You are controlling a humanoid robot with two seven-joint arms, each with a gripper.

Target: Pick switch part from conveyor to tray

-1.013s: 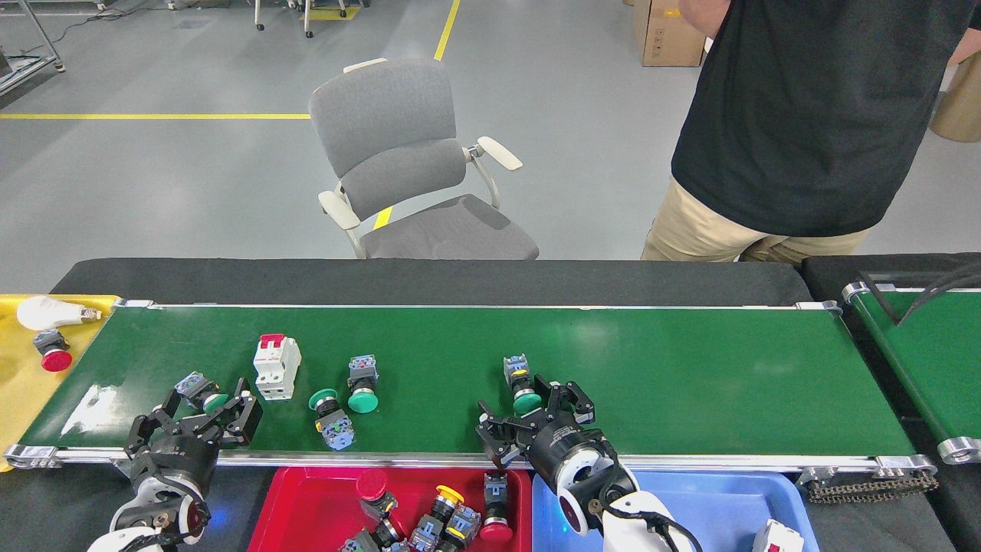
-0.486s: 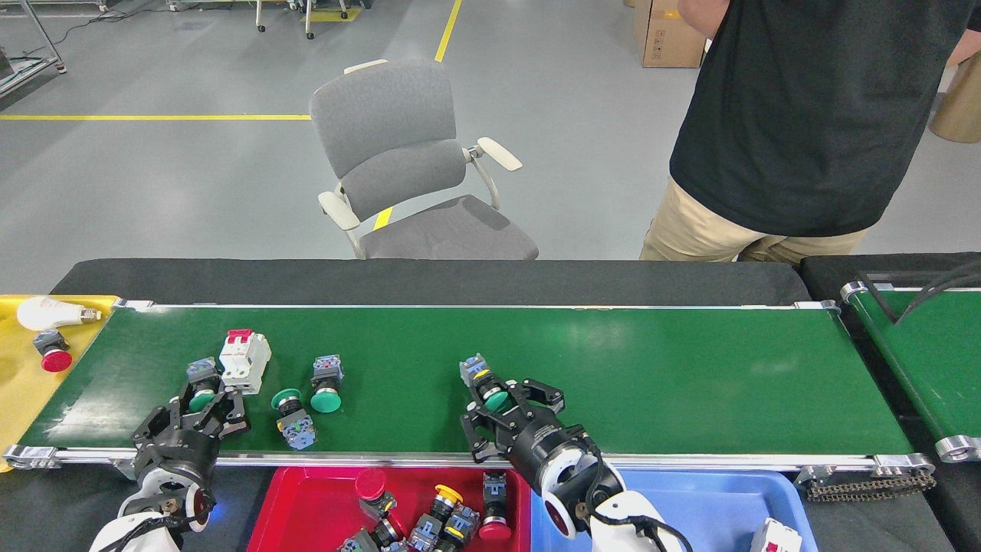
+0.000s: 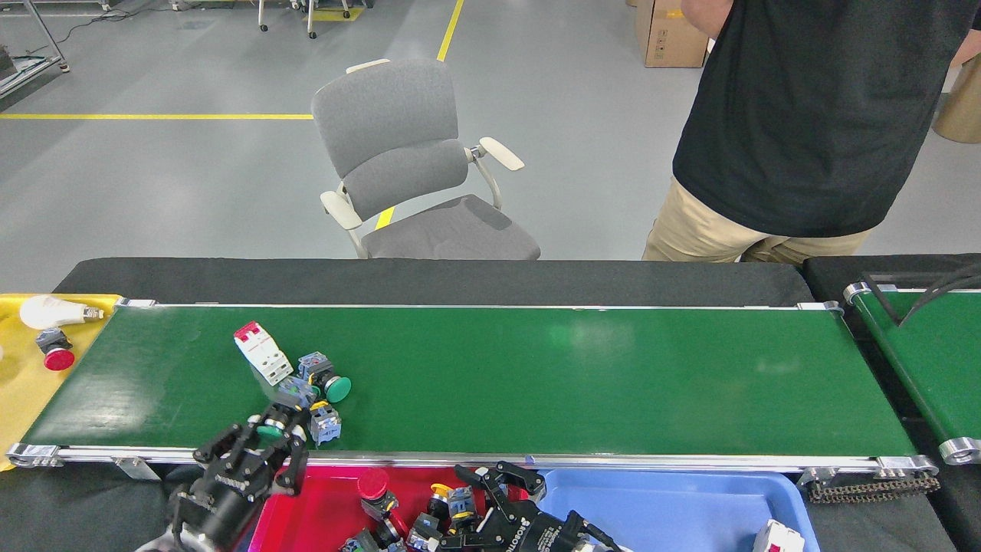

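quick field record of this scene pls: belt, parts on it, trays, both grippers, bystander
conveyor: long green belt, right half bare
parts on belt: white breaker; green-cap switch; two more switches clustered beside them
red tray: several switches, red and yellow caps
blue tray: mostly bare, one white part at right
yellow tray: bulb, red-cap switch
left gripper: at belt's near edge, around a green switch
right gripper: over red tray, open
person: standing behind belt

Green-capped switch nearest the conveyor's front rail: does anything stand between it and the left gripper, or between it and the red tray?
Nothing visible does. The green-capped switch sits at the fingertips of the left gripper, and only the low front rail of the conveyor lies between it and the red tray.
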